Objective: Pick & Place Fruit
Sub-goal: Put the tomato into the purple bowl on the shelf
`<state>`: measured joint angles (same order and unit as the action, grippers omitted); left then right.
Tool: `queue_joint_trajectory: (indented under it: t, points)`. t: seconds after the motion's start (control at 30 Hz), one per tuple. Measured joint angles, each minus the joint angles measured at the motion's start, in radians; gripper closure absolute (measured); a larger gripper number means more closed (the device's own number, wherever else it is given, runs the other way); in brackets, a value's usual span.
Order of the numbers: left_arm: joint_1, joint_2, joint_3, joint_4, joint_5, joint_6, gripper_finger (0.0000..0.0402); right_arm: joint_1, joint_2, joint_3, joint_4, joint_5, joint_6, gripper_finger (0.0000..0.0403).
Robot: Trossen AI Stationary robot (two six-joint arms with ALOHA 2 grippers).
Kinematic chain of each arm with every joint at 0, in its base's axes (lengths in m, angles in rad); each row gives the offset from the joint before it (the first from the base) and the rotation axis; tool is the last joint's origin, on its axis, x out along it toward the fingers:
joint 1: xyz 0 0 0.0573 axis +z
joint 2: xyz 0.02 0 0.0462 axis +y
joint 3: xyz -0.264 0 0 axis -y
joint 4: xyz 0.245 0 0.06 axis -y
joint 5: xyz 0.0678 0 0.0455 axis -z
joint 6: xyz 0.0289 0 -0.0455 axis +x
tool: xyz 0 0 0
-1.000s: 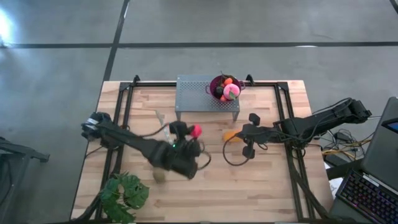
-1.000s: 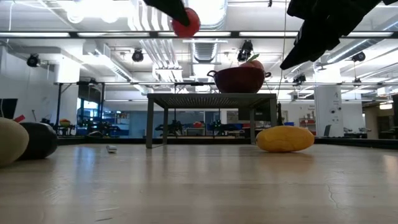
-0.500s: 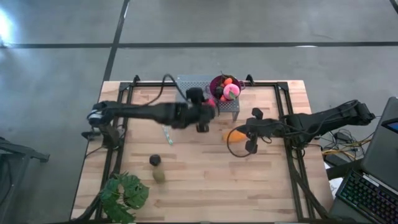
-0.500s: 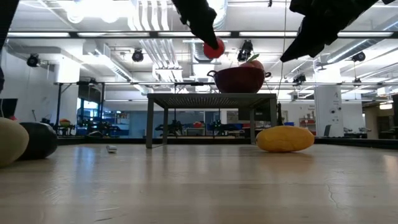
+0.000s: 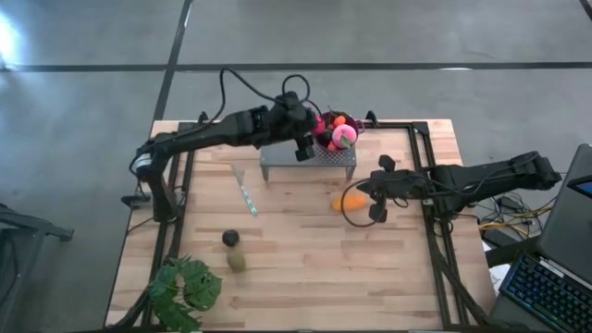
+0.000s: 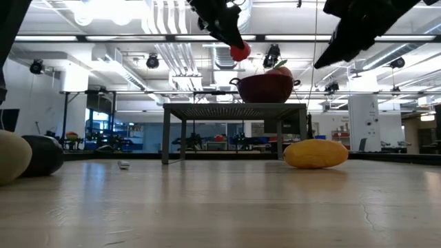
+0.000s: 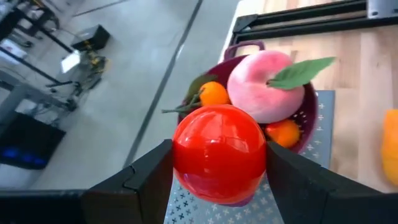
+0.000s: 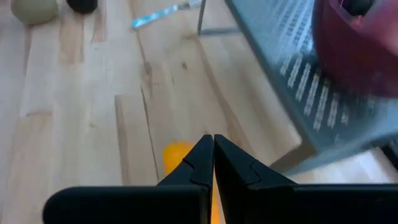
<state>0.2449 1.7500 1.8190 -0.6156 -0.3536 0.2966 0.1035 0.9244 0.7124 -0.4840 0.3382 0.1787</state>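
**Red ball poised at the bowl's rim**

The left pincer has a glossy red ball clamped between its two dark fingers and hangs at about the nine o'clock edge of the purple bowl, which sits on a grey perforated stand at the surface's twelve o'clock side. From table height the ball is above the bowl's rim and just off to one side of it, not yet over the middle. I'd say the carry is still under way and the drop is not the step in hand; the next move calls for a shift away from the bowl, out in front of the stand toward the right pincer, with the fingers kept closed on the ball.

The ball is smooth, shiny and round, so it may roll once freed. The bowl already holds a big pink ball with a green leaf and small orange pieces, leaving little room.

The right pincer is shut on nothing, hovering near three o'clock well above an elongated orange piece lying on the wood. A dark ball and an olive-green piece wait touching each other around seven o'clock, near the leafy plant.
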Motion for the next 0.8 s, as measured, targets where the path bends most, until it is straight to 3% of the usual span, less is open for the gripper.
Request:
queue_joint_trajectory:
  t: [0.2, 0.37, 0.47, 0.57, 0.8]
  points:
    - [0.009, 0.000, 0.049, -0.064, 0.154, -0.089, 0.0168, -0.028, 0.009, 0.043, 0.158, -0.058, -0.180, 0.0394]
    - [0.009, -0.001, 0.062, -0.100, 0.432, -0.181, 0.0168, -0.058, 0.054, 0.107, 0.206, -0.047, -0.368, 0.0394]
    - [0.009, -0.002, 0.062, -0.189, 0.633, -0.159, 0.0168, -0.062, 0.093, 0.143, 0.206, -0.047, -0.458, 0.0387]
    - [0.008, -0.002, 0.062, -0.300, 0.740, -0.122, 0.0168, -0.060, 0.142, 0.175, 0.193, -0.048, -0.537, 0.0361]
    - [0.010, -0.002, 0.059, -0.401, 0.798, -0.145, 0.0168, -0.056, 0.294, 0.289, 0.173, -0.046, -0.684, 0.0254]
